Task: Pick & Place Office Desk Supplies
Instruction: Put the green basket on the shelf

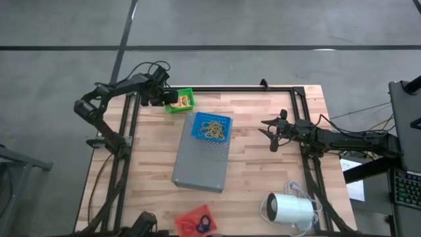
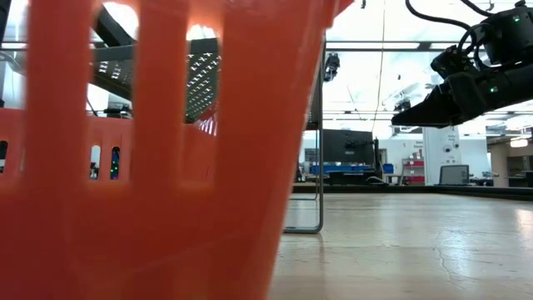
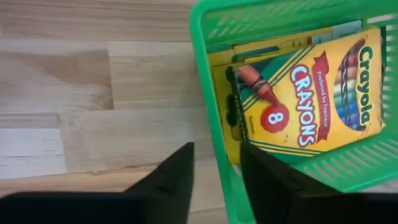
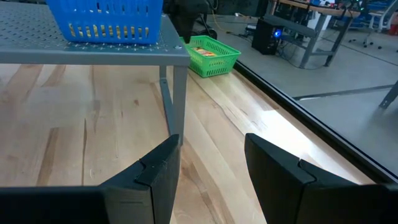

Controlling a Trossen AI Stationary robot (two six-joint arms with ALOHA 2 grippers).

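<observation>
A green basket [image 1: 183, 102] stands on the wooden table near its far left corner. In it lie yellow crayon boxes [image 3: 305, 93], flat and stacked. My left gripper [image 3: 216, 149] points down over the basket's left side, open. One finger [image 3: 171, 177] is outside over the wood, the other [image 3: 267, 180] inside above the boxes, and the basket's wall [image 3: 214, 118] runs between them. My right gripper [image 1: 273, 131] waits open above the table's right side, holding nothing. My left gripper straddles the green basket's left wall [image 3: 219, 158] from above, fingers pointing down. A strip of wood shows between the outer finger and the wall. Whether the inner finger touches the wall or a crayon box, I cannot tell.
A grey perforated slab [image 1: 197, 164] stands on legs mid-table, with a blue basket [image 1: 212, 126] of tan rubber bands on its far end. A red basket [image 1: 195, 222] with rings sits at the near edge and a white cylinder [image 1: 289, 209] with a cord at the near right.
</observation>
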